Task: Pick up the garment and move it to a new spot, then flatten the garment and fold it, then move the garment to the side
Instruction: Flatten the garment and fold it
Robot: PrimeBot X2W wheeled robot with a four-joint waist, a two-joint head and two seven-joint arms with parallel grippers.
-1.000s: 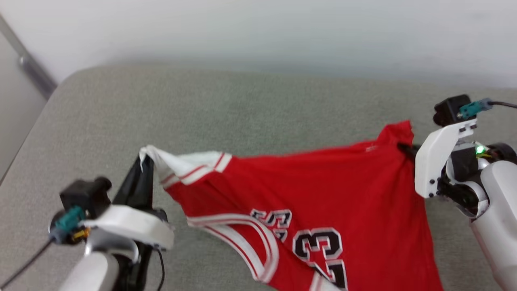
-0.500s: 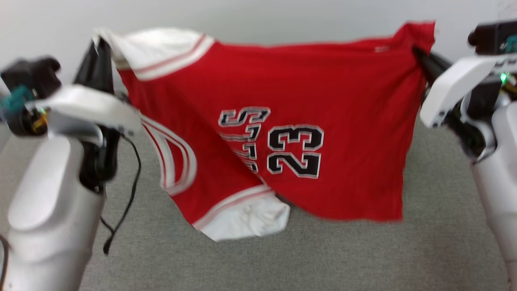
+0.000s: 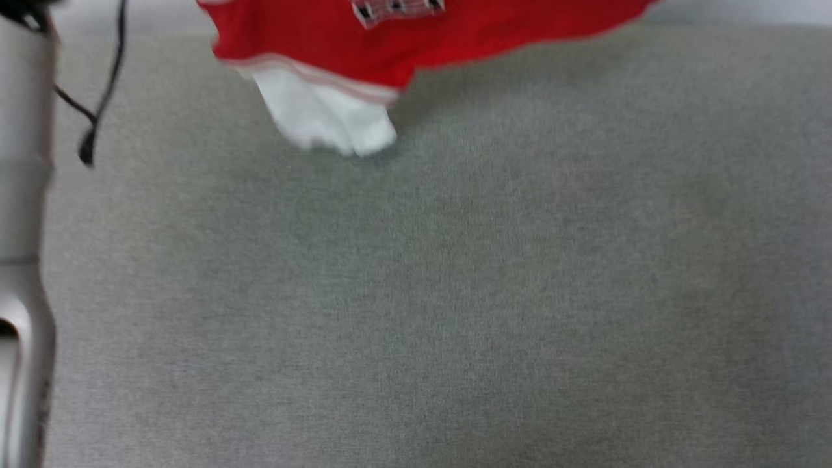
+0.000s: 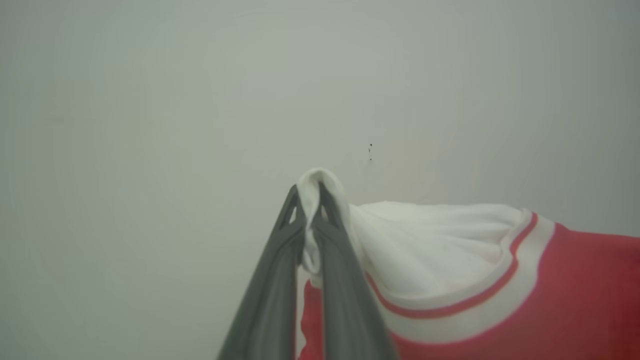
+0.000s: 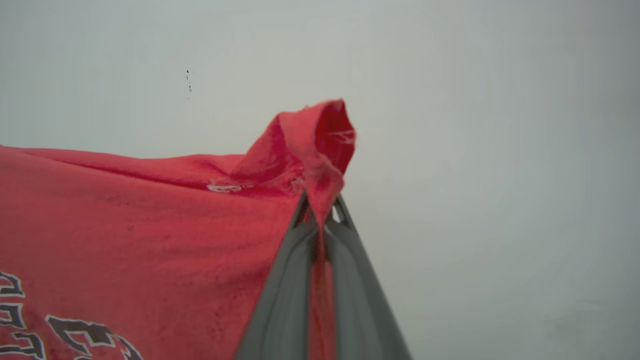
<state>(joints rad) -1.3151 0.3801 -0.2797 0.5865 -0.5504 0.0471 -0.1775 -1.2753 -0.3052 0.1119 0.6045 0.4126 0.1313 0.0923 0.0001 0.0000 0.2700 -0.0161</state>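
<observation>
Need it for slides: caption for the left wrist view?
Left end effector shut on the white sleeve of the garment, red body beside it, pale wall behind.

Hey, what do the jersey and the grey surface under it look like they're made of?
The jersey looks like a soft knit fabric, matte and faintly fuzzy; it bunches and drapes in loose folds. Cotton or polyester, I cannot tell. The surface looks like a grey woven or felt-like textile, matte with a heathered fleck, perhaps upholstery or a cloth cover.
</observation>
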